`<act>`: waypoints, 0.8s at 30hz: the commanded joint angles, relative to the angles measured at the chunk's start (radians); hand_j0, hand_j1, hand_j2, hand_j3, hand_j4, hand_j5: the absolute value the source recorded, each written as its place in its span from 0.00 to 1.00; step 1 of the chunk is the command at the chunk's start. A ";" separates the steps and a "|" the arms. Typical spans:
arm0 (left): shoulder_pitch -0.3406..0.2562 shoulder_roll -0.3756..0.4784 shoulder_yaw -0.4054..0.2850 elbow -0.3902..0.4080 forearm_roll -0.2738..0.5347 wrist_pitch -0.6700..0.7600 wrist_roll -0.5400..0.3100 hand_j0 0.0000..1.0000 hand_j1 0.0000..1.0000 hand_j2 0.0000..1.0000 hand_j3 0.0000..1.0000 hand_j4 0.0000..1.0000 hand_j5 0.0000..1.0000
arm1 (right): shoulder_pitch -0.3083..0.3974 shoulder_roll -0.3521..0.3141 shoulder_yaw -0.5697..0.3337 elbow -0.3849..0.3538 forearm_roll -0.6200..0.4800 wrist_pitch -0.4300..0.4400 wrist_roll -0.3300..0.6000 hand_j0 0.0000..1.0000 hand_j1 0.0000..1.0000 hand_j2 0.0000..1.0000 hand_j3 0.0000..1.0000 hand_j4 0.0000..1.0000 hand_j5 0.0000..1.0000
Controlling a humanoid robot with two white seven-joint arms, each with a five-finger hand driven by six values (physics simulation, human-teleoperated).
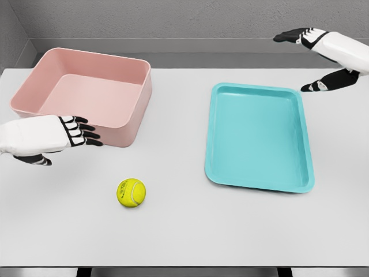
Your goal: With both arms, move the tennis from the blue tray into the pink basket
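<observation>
One view only: head cam, set above the near table [184, 236] edge, pitched down and fwd. Mid-range framing; covers full tabletop width to the rear wall [173, 20]. Left arm enters at the left edge, right arm at upper right. No 2nd view, so no shared area.

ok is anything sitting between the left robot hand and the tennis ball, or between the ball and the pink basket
Nothing visible does. The tennis ball lies on bare table, below and right of the left robot hand, with open surface between them. Only the near wall of the pink basket separates ball from inside, so it must go over.
</observation>
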State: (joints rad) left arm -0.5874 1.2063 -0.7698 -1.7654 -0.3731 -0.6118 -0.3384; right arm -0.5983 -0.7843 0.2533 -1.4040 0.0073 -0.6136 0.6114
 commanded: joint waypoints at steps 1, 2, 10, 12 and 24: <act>-0.002 -0.080 -0.062 0.000 0.005 0.001 -0.065 1.00 1.00 1.00 1.00 1.00 1.00 | 0.000 -0.003 -0.011 0.036 -0.009 0.003 0.000 1.00 1.00 1.00 1.00 1.00 1.00; -0.008 -0.113 -0.062 0.000 0.005 0.001 -0.067 1.00 1.00 1.00 1.00 1.00 1.00 | 0.002 -0.003 -0.009 0.037 -0.009 0.003 0.000 1.00 1.00 1.00 1.00 1.00 1.00; -0.077 -0.275 -0.114 0.000 0.006 0.001 -0.123 1.00 1.00 1.00 1.00 1.00 1.00 | 0.037 0.040 0.031 0.063 0.010 0.003 0.000 0.99 0.99 0.99 0.99 0.99 0.99; -0.077 -0.275 -0.141 0.000 0.005 0.001 -0.157 1.00 1.00 1.00 1.00 1.00 1.00 | 0.035 0.040 0.031 0.063 0.010 0.003 0.000 0.99 0.99 0.99 0.99 0.99 0.99; -0.104 -0.333 -0.189 0.000 -0.090 0.001 -0.235 1.00 1.00 1.00 1.00 1.00 1.00 | 0.040 0.034 0.031 0.079 0.010 0.003 0.000 0.99 0.99 0.99 0.99 0.99 0.99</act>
State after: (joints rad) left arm -0.6918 0.8842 -0.9577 -1.7656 -0.4657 -0.6130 -0.5750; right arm -0.5584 -0.7486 0.2841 -1.3259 0.0246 -0.6138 0.6114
